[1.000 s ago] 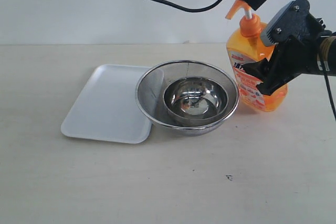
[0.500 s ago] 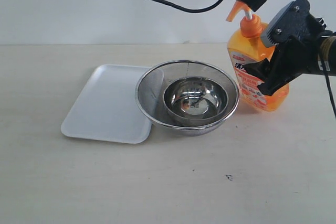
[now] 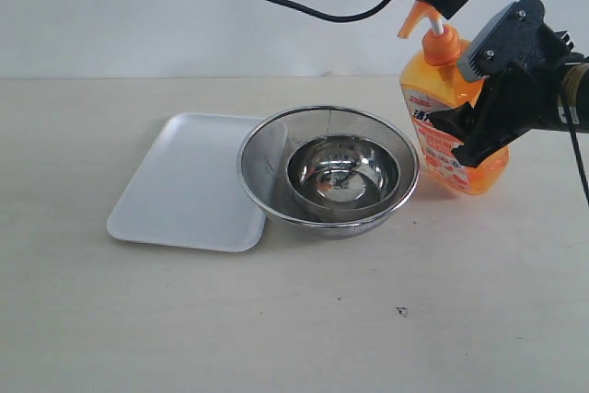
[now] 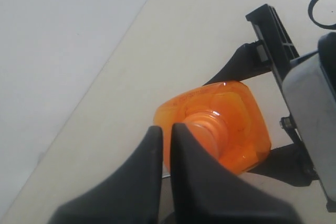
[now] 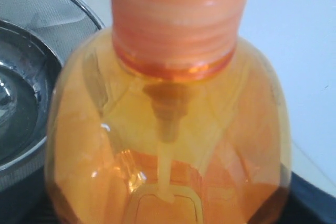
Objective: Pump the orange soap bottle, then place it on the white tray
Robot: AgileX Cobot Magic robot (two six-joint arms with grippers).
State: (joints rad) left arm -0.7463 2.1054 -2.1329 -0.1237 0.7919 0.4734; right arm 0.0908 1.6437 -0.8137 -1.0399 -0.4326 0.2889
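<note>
Quick pass: the tall translucent orange plastic soap bottle (image 5: 168, 145) is glossy and smooth, with highlights on the shoulders and a ribbed collar. The flat rectangular white tray (image 3: 184, 181) is matt and smooth (plastic or foam, can't tell). The round steel mesh strainer bowl (image 3: 265, 161) is fine woven wire with a polished rim. The small shiny steel bowl (image 3: 342, 172) is mirror-bright. The pale table top (image 3: 368, 319) is matt. My right claw (image 3: 460, 103) and my left claw (image 4: 165, 135) look like matt black plastic.
</note>
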